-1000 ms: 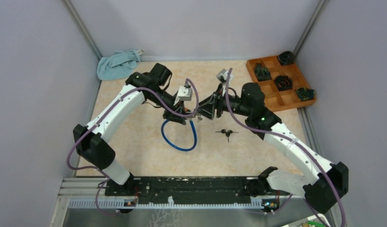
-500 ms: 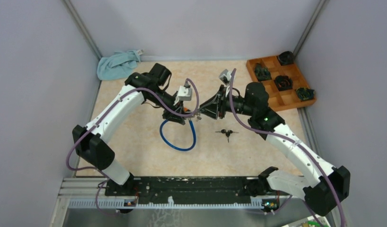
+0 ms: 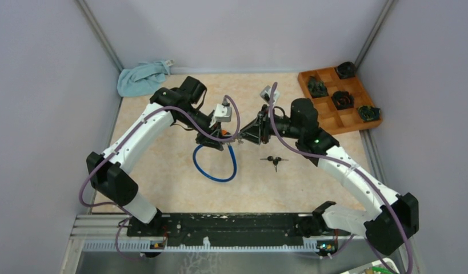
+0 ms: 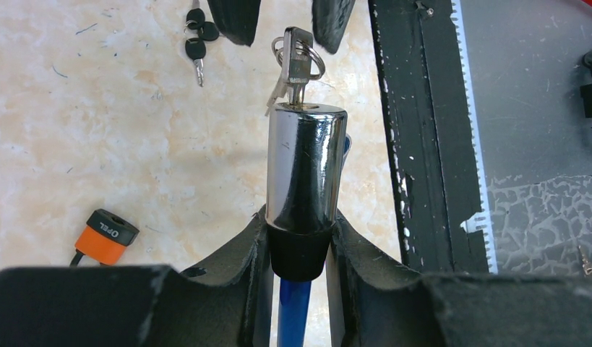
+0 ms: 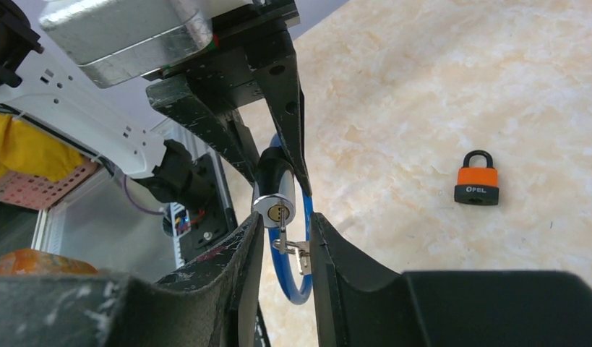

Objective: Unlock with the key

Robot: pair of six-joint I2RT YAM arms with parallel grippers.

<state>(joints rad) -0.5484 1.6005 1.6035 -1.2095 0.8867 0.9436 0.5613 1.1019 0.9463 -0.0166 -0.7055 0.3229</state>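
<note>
My left gripper (image 4: 300, 253) is shut on the black collar at the base of a chrome cylinder lock (image 4: 306, 166) on a blue cable (image 3: 214, 168), holding it above the table. A silver key (image 4: 298, 61) on a ring sits in the keyhole at the lock's end, with a second key hanging beside it. My right gripper (image 5: 285, 224) is open, its fingers (image 4: 235, 18) flanking the key on both sides with a gap. The lock face (image 5: 275, 206) and key (image 5: 293, 246) show between them. In the top view both grippers meet at mid-table (image 3: 243, 137).
A spare bunch of black-headed keys (image 3: 274, 160) lies on the table right of the cable loop. An orange padlock (image 5: 477, 181) lies on the table. A blue cloth (image 3: 143, 77) is at the back left, a wooden tray (image 3: 328, 120) at the back right.
My right wrist has rolled and shifted slightly left toward the lock end. My left arm has held the lock almost still.
</note>
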